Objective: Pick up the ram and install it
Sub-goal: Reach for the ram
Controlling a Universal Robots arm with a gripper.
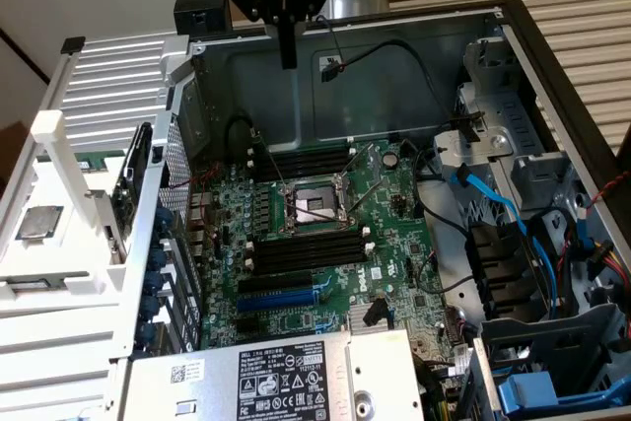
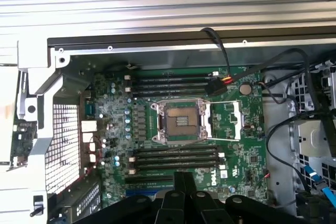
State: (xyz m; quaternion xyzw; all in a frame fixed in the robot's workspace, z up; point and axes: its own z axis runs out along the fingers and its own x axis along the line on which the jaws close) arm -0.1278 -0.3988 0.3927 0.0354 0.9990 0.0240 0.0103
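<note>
Ram (image 1: pixel 132 180), a thin green stick with dark chips, stands on edge in a white plastic rack (image 1: pixel 59 160). It is well away from the fingers, beyond the case's perforated metal wall toward the exterior view's left, with its long axis running alongside that wall. The black fingers (image 1: pixel 287 46) are pressed together and hold nothing. The gripper (image 1: pixel 287 60) points straight down from the arm, high above the green motherboard (image 1: pixel 389 204) and its black slots (image 1: pixel 306 251).
</note>
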